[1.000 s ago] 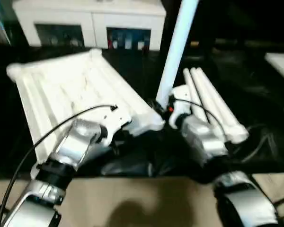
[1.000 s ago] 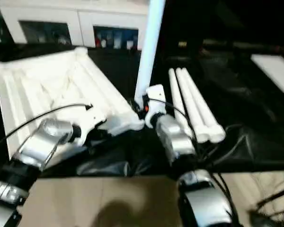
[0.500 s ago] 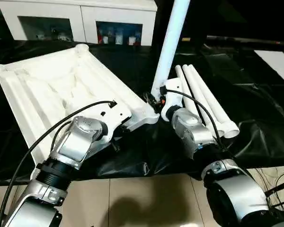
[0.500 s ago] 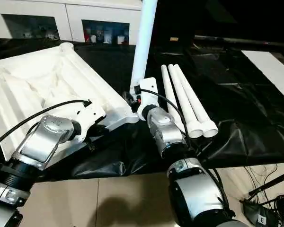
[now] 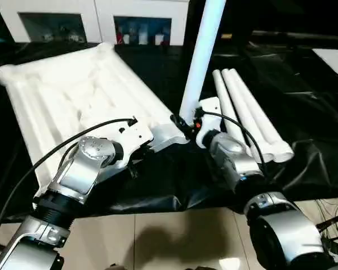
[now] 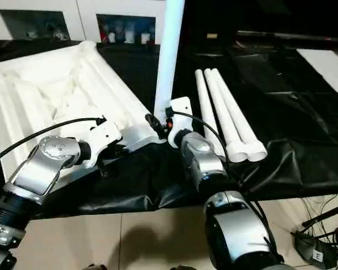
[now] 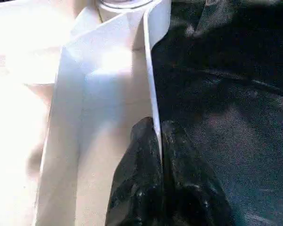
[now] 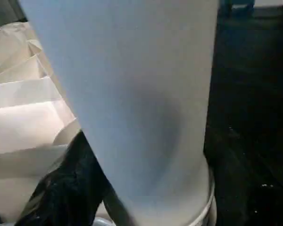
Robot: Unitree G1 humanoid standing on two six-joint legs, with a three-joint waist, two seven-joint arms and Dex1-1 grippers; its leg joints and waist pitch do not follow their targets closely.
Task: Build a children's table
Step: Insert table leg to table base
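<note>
The children's table's white top [image 5: 73,95] lies ribbed side up on the black cloth. One white leg [image 5: 200,62] stands upright in its near right corner socket [image 8: 203,207]. Three more legs [image 5: 248,112] lie side by side to the right. My left gripper [image 7: 158,141] is shut on the top's thin near rim, a short way from that socket. My right gripper [image 5: 186,125] sits at the foot of the standing leg, which passes right in front of the right wrist camera.
A white cabinet [image 5: 101,17] stands behind the work. The black cloth [image 5: 304,73] reaches far right, where a white surface [image 5: 335,56] shows. Tiled floor [image 5: 174,236] lies in front, with cables and a stand [image 6: 321,236] at the lower right.
The head camera has shifted and steadied. The leg stays upright in the socket, and both arms keep their places at the top's near corner.
</note>
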